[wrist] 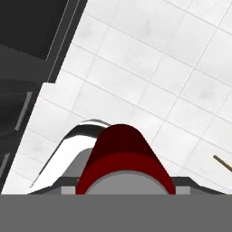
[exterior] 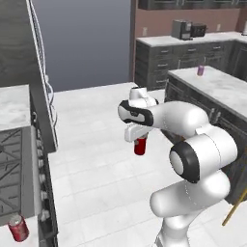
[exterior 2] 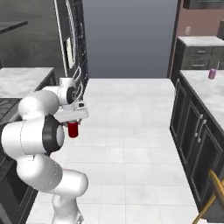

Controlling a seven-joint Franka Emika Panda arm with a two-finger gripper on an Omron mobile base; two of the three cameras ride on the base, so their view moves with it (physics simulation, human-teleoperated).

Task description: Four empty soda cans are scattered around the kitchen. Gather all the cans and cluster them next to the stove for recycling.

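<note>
At the far left of the left base view, the stove [exterior: 14, 169] is sitting with its black grates and a column of front knobs running along its right edge. Just near of it, on the pale table [exterior: 9, 239] at the lower left corner, a patterned red can [exterior: 18, 227] is standing upright, close beside the stove's near edge and apart from the grates. Its silver top is facing up; whether anything is inside cannot be told from here.

Moving right, the white arm is reaching out over the tiled floor [exterior: 96, 159], and the hand [exterior: 140, 143] is pointing downward, holding a bright red can [exterior: 140, 145] between its fingers. The can is hanging upright below the hand, in the air above the floor, well apart from the stove. From the right base view the same held can [exterior 2: 73, 129] is showing just under the hand [exterior 2: 73, 127]. In the hand view the red can [wrist: 124, 163] is sitting close against the camera, and it appears to be gripped at its upper part, with the fingers themselves showing on either side of it.

Farther right, on the island table [exterior: 217, 89], a purple can [exterior: 200, 70] is standing upright near the far edge. At the far right, a back table [exterior: 193, 39] along the wall is carrying a dark toaster oven [exterior: 182, 29].
</note>
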